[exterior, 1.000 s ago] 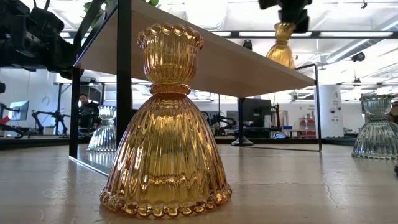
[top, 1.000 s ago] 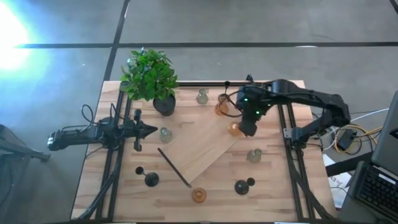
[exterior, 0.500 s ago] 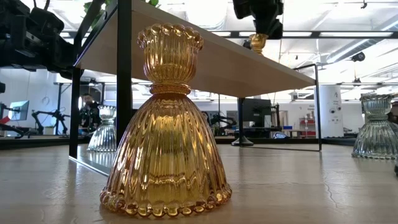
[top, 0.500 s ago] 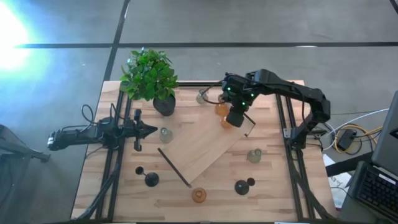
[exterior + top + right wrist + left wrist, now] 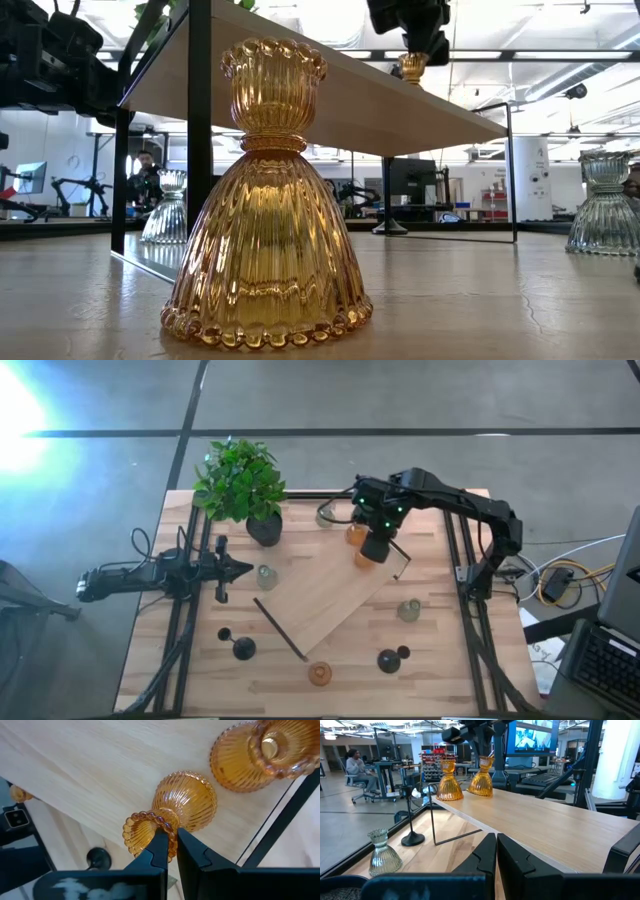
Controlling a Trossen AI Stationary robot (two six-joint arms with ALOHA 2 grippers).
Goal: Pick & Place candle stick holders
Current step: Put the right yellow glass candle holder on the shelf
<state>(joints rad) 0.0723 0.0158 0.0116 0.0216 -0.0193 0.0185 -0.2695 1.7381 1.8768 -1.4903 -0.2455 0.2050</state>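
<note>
Presently my right gripper (image 5: 171, 842) is clamped on the beaded rim of an amber holder (image 5: 172, 815), held over the far end of the raised wooden shelf (image 5: 325, 590) just beside a second amber holder (image 5: 354, 534) already standing there. By my judgement the task is at an early stage: a third amber holder (image 5: 319, 674), the green-grey ones and the black ones remain on the table (image 5: 440, 680). The right arm reaches in from the right, elbow bent, while my left gripper (image 5: 496, 851) waits closed at the left.

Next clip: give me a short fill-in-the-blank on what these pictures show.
1. The right hand grips an ____-coloured glass holder by its rim.
2. That holder is over the raised wooden ____.
3. A second amber holder stands on the board ____ it.
4. The left hand is ____ and holds nothing.

Missing: amber; board; beside; shut
</note>
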